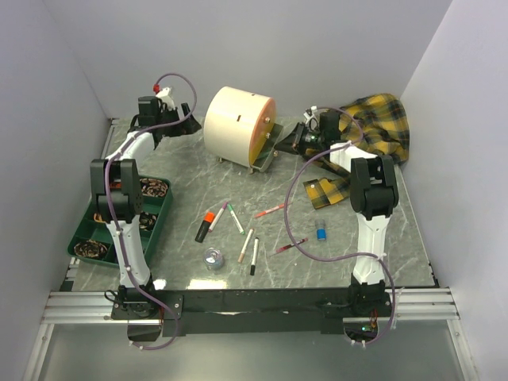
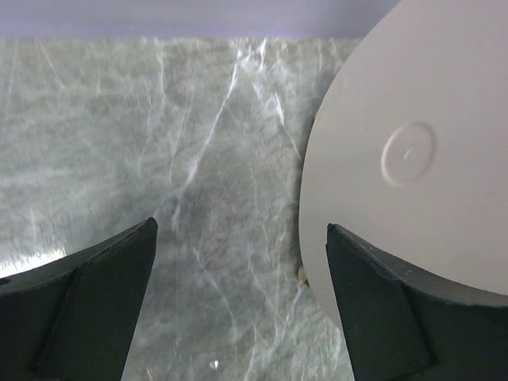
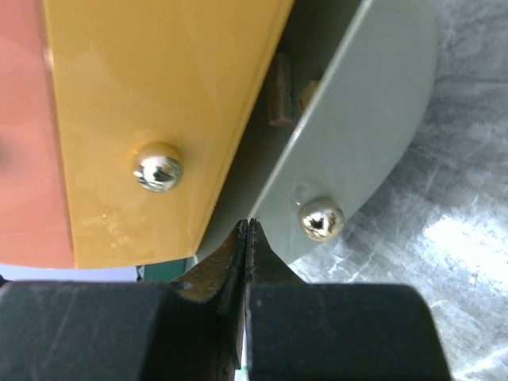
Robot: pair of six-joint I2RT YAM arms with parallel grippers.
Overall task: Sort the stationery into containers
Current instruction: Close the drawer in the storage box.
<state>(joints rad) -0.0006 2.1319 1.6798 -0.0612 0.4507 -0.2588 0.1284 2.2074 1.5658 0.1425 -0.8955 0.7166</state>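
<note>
The right gripper [image 3: 248, 226] is sitting shut and empty close before the yellow drawer [image 3: 159, 95] and a grey drawer [image 3: 357, 119] standing ajar in the cream cabinet [image 1: 236, 123]; the left gripper [image 2: 242, 230] is hanging wide open behind it. Pens [image 1: 246, 245], an orange-capped marker [image 1: 205, 225] and a tape roll [image 1: 214, 258] are lying on the desk [image 1: 190, 171].

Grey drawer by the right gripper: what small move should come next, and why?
Probably draw the right gripper back from the grey drawer and head for the pens. The drawer stands pulled out past the yellow drawer, the jaws are shut on nothing beside its knob, and the pens lie loose on the table.
</note>
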